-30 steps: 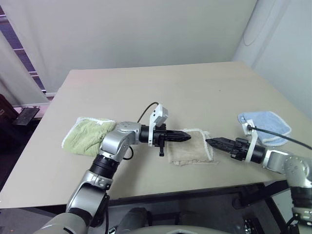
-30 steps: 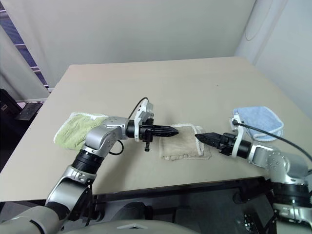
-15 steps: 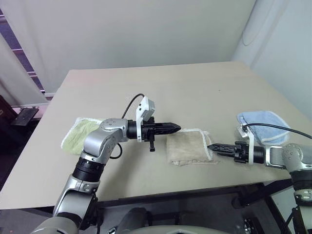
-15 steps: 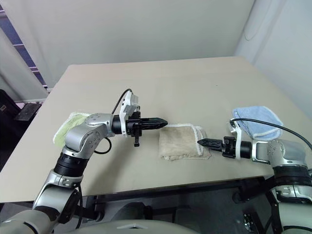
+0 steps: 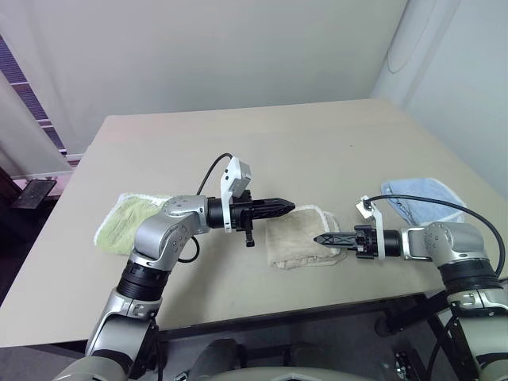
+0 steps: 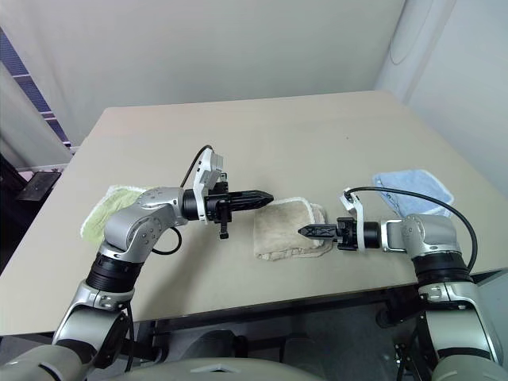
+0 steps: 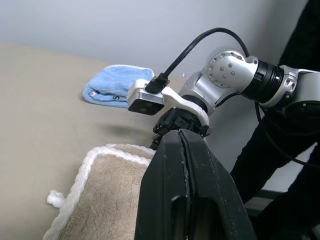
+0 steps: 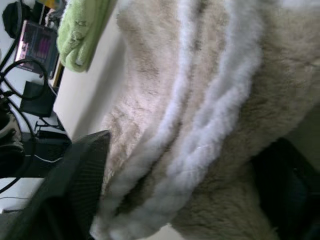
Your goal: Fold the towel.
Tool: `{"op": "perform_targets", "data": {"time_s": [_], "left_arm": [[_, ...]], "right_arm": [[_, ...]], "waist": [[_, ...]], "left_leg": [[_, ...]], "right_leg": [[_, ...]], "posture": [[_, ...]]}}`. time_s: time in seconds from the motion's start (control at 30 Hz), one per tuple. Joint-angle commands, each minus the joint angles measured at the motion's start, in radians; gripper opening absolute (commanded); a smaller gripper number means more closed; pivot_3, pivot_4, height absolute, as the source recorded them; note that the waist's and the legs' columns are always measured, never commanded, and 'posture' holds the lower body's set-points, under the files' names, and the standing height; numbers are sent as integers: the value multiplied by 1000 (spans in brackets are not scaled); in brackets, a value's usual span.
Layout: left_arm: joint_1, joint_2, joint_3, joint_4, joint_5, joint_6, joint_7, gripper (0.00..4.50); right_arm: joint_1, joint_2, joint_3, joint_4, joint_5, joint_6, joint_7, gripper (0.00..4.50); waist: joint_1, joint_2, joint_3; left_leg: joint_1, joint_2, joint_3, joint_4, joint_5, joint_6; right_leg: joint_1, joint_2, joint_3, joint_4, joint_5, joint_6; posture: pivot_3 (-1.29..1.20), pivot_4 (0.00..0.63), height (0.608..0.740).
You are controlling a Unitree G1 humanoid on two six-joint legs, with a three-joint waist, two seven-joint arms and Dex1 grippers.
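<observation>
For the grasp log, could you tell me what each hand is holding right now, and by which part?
Nothing is gripped yet: the left hand is shut and empty above the towel; the right hand straddles its layered right edge, fingers apart.

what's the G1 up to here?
Taking hold of a beige towel that lies already folded over on the table. The right gripper is at the towel's right edge, jaws open around the layered edge. The left gripper hovers shut at the towel's far left corner. A green towel and a blue towel lie at the sides.
</observation>
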Motion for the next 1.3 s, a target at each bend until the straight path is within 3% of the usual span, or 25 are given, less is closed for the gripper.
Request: {"op": "perform_targets", "data": {"time_s": [0.03, 0.17, 0.3, 0.4, 0.5, 0.6, 0.8, 0.9, 1.1, 1.3], "left_arm": [[-1, 6, -3, -31, 4, -35, -1, 0], [-3, 6, -5, -23, 1, -44, 1, 0], [-13, 0, -5, -6, 1, -50, 2, 0], [-20, 0, -7, 5, 0, -54, -3, 0], [-30, 0, -13, 24, 6, -62, -12, 0], [-39, -6, -19, 45, 12, -70, -18, 0], [-57, -32, -37, 96, 28, -92, -33, 0], [-70, -50, -39, 121, 35, -98, -34, 0], [-75, -80, -43, 151, 39, -109, -34, 0], [-46, -93, -47, 126, 40, -101, -15, 0]], "right_arm": [[-25, 12, 8, 45, -32, -15, 4, 2859], [-7, 13, -34, 53, -43, -15, -30, 1299], [34, 21, -90, -35, -2, 14, -49, 111], [96, 45, -115, -145, -15, -13, -125, 53], [99, 125, -338, -243, 108, 24, -232, 53], [62, 215, -591, -318, 222, 23, -428, 53], [45, 334, -831, -527, 253, -191, -778, 53], [24, 356, -889, -552, 247, -311, -886, 53], [-34, 361, -1011, -405, 307, -454, -1091, 53], [-14, 380, -1027, -345, 350, -530, -1187, 53]], "waist": [[0, 0, 0], [2, 0, 0], [2, 0, 0], [4, 0, 0], [3, 0, 0], [4, 2, 1], [22, 3, 1], [25, 3, 2], [24, 5, 1], [18, 10, 0]], "left_leg": [[0, 0, 0, 0, 0, 0], [0, 0, 0, 0, 0, 0], [0, 0, 0, 0, 0, 0], [0, 0, 0, 0, 0, 0], [0, 0, 0, -1, 0, 0], [-2, -1, 0, -1, 0, 0], [-1, -1, 0, -3, 0, 0], [-1, -1, 1, -3, 0, 0], [-1, -1, 1, -3, 0, 0], [-1, 0, 1, -3, 1, 2]], "right_leg": [[0, 0, 0, 0, 0, 0], [0, 0, 0, 0, 0, 0], [0, 0, 0, -1, 0, 0], [0, 0, 0, -1, 0, 0], [0, 0, 0, -1, 0, 0], [0, 0, 1, 1, 0, 1], [-2, 0, 1, -1, 1, 2], [-2, 0, 1, -1, 0, 1], [-1, 0, 1, -1, 0, 0], [0, 0, 2, 0, 0, 0]], "posture": [[0, 0, 740], [0, 0, 740], [0, 0, 740], [0, 0, 740], [0, 0, 740], [0, 0, 740], [0, 0, 740], [0, 0, 740], [0, 0, 740], [0, 0, 740]]}}
